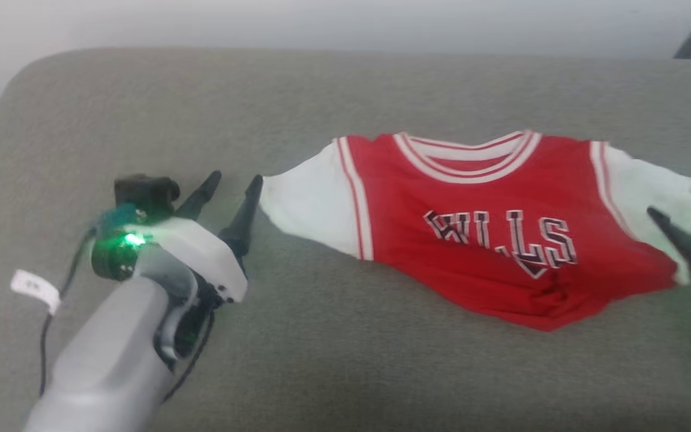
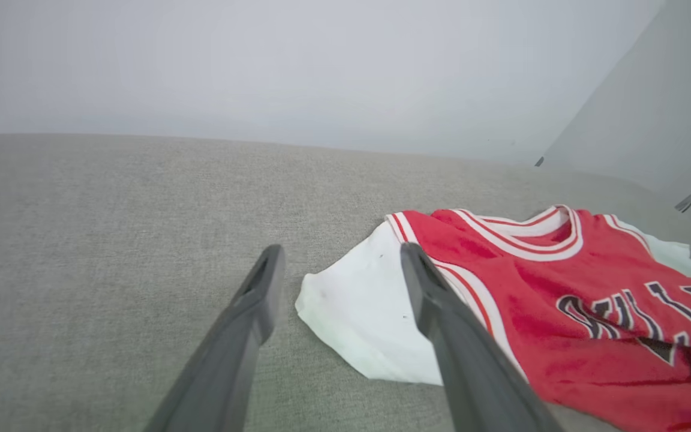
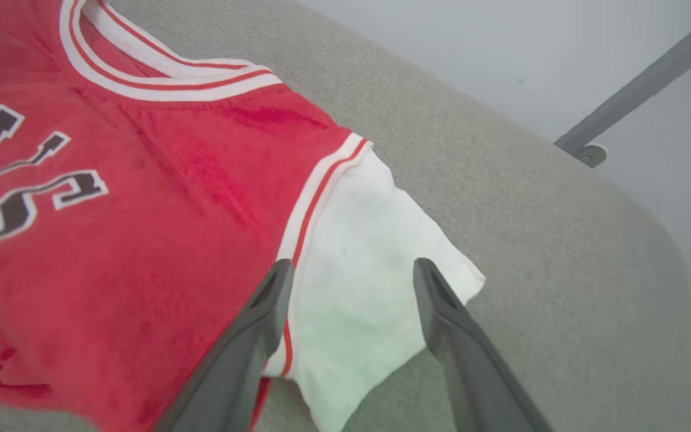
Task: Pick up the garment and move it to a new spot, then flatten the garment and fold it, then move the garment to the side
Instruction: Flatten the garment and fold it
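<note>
Head view, both jaws wide, by garment (image 1: 489,198) sleeves

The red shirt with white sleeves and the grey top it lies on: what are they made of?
The red jersey-style shirt with white short sleeves looks like soft, matt knit cloth: it wrinkles and bunches at its lower edge. The grey-green surface under it seems covered in matt woven fabric, with a fine grainy weave; what is beneath cannot be told.

The garment (image 1: 417,234) was red with white sleeves, red-and-white striped trim and dark, white-outlined letters; the cushion (image 1: 321,360) was grey-beige; the left gripper (image 1: 236,176) was white with dark fingers (image 1: 240,222).
</note>
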